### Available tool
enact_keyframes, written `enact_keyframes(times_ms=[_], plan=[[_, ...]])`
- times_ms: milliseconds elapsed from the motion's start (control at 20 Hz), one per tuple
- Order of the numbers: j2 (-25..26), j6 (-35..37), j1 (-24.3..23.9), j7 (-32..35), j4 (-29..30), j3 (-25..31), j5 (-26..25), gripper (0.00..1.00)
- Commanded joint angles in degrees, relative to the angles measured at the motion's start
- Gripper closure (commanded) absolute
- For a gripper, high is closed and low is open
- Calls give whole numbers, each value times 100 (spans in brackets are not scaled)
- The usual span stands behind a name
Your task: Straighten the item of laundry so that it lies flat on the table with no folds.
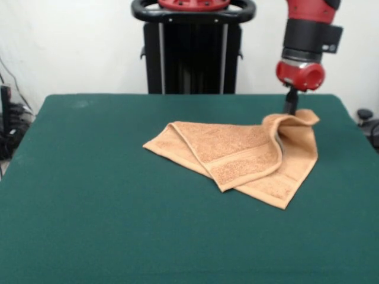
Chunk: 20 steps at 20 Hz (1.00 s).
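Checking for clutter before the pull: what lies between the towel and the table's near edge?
Nothing: in the front view that stretch of the table is bare green cloth, from the towel to the near edge.

- A white wall (77, 41) fills the background behind the table.
- Dark cables (13, 121) and some black gear sit bunched at the left edge, low against the wall, beside the table's far left corner; what the gear is cannot be told.
- A thin dark cord (10, 77) runs down the wall toward that bunch.
- A small black object (366, 115) with a rounded top shows at the right edge, just beyond the table's far right corner.
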Motion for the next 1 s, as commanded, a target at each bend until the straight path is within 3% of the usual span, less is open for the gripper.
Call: enact_keyframes(times_ms=[50,250,400,500,750,850,900,1000], plan=[[-507,969,-99,1587,545,978,-25,100],[-598,955,-332,1545,622,1143,-211,100],[-573,933,-266,1347,558,1039,-195,100],[-528,927,-83,948,454,682,-161,100],[-383,859,-317,1081,411,1002,-424,100],[-357,820,-220,885,324,856,-493,100],[-347,864,-201,818,282,812,-545,0],[-349,911,-264,766,276,813,-593,0]])
